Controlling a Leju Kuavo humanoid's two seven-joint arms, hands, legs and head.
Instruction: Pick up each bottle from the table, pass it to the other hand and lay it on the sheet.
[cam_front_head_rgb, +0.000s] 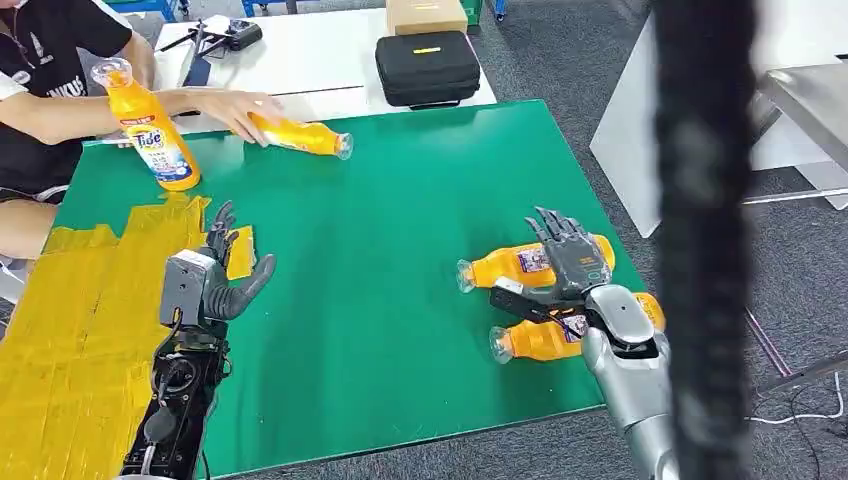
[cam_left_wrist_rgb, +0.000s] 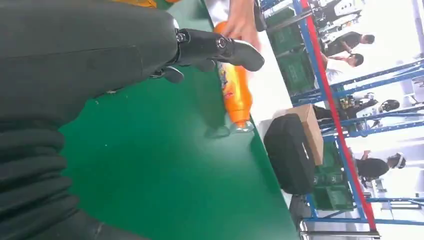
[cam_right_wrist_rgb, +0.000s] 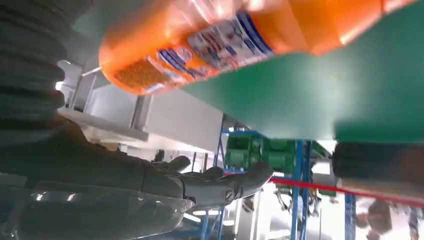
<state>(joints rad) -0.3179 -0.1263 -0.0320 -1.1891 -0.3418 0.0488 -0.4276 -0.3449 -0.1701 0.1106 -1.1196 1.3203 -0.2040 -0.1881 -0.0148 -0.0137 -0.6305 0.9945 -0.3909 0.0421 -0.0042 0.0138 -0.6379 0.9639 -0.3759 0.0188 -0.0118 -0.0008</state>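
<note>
Green matting covers the table (cam_front_head_rgb: 400, 300), with a yellow sheet (cam_front_head_rgb: 70, 330) taped over its left end, where the left hand (cam_front_head_rgb: 222, 275) hovers empty, fingers spread. On the right, two orange bottles (cam_front_head_rgb: 530, 340) lie on their sides, the right hand (cam_front_head_rgb: 570, 260) spread over them without visibly gripping. Behind, a person's hand (cam_front_head_rgb: 235, 105) rests on a third lying bottle (cam_front_head_rgb: 300, 135) beside an upright one (cam_front_head_rgb: 150, 125); a black case (cam_front_head_rgb: 428, 66) sits on a white table (cam_front_head_rgb: 300, 60).

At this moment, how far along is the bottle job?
Done: nothing lies on the yellow sheet. In hand: the right hand is spread over two lying bottles; a grip isn't clear. The left hand waits open by the sheet. Left: both bottles, plus two more that a person's hands are handling at the far edge.
</note>
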